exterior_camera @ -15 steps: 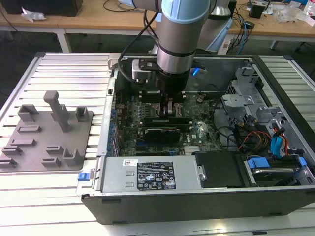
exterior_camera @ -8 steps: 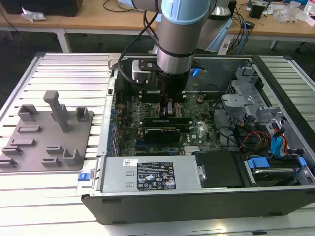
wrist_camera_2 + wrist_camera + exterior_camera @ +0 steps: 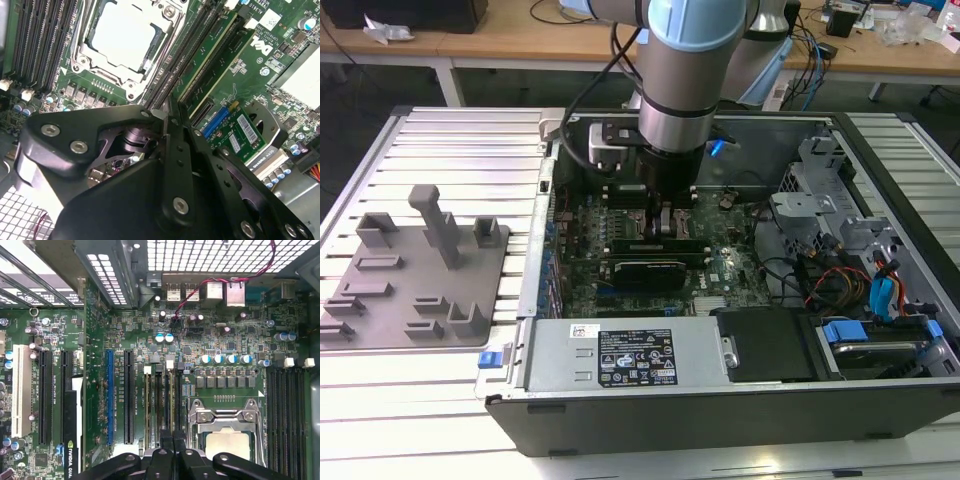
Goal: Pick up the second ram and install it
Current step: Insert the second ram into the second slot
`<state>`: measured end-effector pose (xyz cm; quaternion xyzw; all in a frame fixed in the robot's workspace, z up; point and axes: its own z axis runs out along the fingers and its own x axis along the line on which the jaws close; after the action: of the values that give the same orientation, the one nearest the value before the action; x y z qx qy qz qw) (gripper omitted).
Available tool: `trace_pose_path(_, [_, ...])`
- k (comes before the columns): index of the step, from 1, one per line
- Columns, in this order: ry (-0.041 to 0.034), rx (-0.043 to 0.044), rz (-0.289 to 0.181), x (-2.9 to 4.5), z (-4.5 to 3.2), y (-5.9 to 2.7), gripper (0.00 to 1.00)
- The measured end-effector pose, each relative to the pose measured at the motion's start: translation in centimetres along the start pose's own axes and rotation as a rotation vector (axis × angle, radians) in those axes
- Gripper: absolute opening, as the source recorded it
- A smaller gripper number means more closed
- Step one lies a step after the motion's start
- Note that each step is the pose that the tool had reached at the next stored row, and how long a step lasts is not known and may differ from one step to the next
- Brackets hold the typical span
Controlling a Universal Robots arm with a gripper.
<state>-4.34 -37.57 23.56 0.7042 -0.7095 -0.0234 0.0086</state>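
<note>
Gripper: lowered inside the case, gripper sitting over the memory slots; in both wrist views its fingers are drawn together with no more than a slit between the tips.
Grip: whether the tips pinch anything or only bear down on an edge cannot be told.
Ram: a thin green stick, ram, stands on edge in the slot bank, running away from just beside the fingertips. I take it for the second one. Whether it is fully seated cannot be judged.
Slots: the slots lie between the socket and the long blue connector; the fingertips sit above them.
Neighbours: the card lies just beyond the slots, nearer the case's front wall in the exterior view.
Weight: probably very light, no real load on the arm.
Stiffness: a rigid board, but thin; likely to flex or crack if pushed off-axis or at one end alone.
Fragility: chips and edge contacts look delicate, so pressure belongs on bare board.
Hold: best taken across the flat faces near the middle of the top edge, stick kept upright and in line with its slot.
Slip: smooth faces and a narrow grip area could let it tilt between the pads.
</note>
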Motion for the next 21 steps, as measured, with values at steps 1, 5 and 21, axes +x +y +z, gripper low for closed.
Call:
trace_pose_path(1, [0.0,0.0,0.0,0.0,0.05,0.0,0.09])
trace_pose_path(5, [0.0,0.0001,0.0,0.01,0.3,-0.01,0.09])
trace_pose_path(21, [0.0,0.0001,0.0,-0.03,-1.4,0.05,0.24])
